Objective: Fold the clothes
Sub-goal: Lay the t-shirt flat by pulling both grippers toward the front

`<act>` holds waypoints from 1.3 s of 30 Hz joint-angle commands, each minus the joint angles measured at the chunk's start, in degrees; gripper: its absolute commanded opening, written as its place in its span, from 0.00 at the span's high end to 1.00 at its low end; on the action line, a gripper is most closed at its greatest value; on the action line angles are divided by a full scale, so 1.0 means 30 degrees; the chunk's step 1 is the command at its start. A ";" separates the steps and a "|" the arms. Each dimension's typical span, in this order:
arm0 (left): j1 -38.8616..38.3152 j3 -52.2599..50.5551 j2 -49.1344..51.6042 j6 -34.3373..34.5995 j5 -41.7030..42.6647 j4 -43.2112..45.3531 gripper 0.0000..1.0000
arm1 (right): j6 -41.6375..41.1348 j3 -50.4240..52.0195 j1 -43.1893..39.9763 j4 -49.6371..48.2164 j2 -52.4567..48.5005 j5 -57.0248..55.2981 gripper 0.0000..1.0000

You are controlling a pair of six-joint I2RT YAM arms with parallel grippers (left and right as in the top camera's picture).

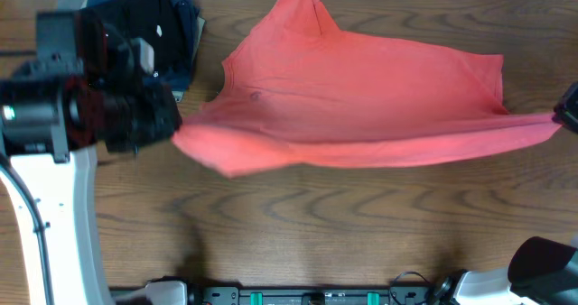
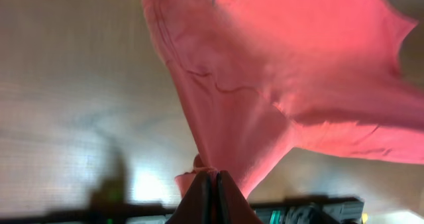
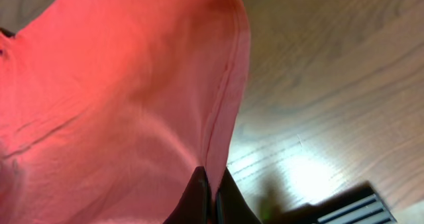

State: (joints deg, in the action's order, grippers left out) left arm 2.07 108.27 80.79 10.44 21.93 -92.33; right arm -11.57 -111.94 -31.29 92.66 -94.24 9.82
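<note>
Coral-red T-shirt [image 1: 361, 97] is stretched across the upper middle of the overhead frame. Its far part rests on the wooden table [image 1: 316, 242] and its near edge is drawn into a taut line between the two claws. At the left of the frame, the left gripper [image 1: 168, 129] is closed tight on one end of that edge. Its wrist view shows the fingers [image 2: 199, 197] pressed together at bottom centre, with cloth fanning up out of them. The right gripper [image 1: 569, 114], at the far right edge, is likewise clamped shut on the other end, and its own wrist view shows fabric rising from between its tips. A sleeve pokes out at top centre, and a pile of dark folded garments [image 1: 176, 25] sits at the upper left, near the shirt's left side. The step in hand looks like spreading the shirt flat — the near edge is gripped and tensioned, but not yet laid down. The next move probably calls for both arms to travel together toward the bottom of the frame, keeping the pull even so the edge neither sags nor skews. They would then lay it down on the near side before letting go — with the left arm kept clear of the dark pile.
</note>
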 commanded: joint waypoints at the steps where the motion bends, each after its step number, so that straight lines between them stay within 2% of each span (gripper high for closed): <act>1: -0.0022 -0.1749 -0.1362 -0.0182 -0.0175 -0.1479 0.94 | -0.0270 -0.0007 -0.0102 0.0561 0.0729 -0.0736 0.99; 8: -0.0022 -0.5661 -0.4335 -0.0095 -0.0168 -0.1479 0.94 | -0.1661 0.1137 -0.0124 0.1260 0.1588 -0.3541 0.99; 12: -0.0022 -0.7650 -0.6003 0.0721 -0.0168 -0.1260 0.94 | -0.2579 0.2907 -0.0117 0.1049 0.2798 -0.3832 0.98; 24: -0.0022 -0.8138 -0.9901 0.1858 -0.0182 -0.1486 0.94 | -0.3563 0.8029 -0.0124 -0.1086 0.7235 -0.5209 0.99; 32: -0.0022 -0.8874 -1.0105 0.1851 -0.0175 -0.1166 0.94 | -0.3570 0.9391 -0.0117 -0.1880 0.7359 -0.5202 0.97; 39: -0.0022 -1.1650 -0.9930 0.2178 -0.0182 0.1552 0.94 | -0.4284 1.0673 -0.0124 -0.2696 0.7351 -0.5289 0.98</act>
State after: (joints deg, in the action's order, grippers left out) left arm 2.04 75.59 50.28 15.55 21.91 -89.60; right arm -22.22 -81.10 -31.29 85.25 -72.31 -4.60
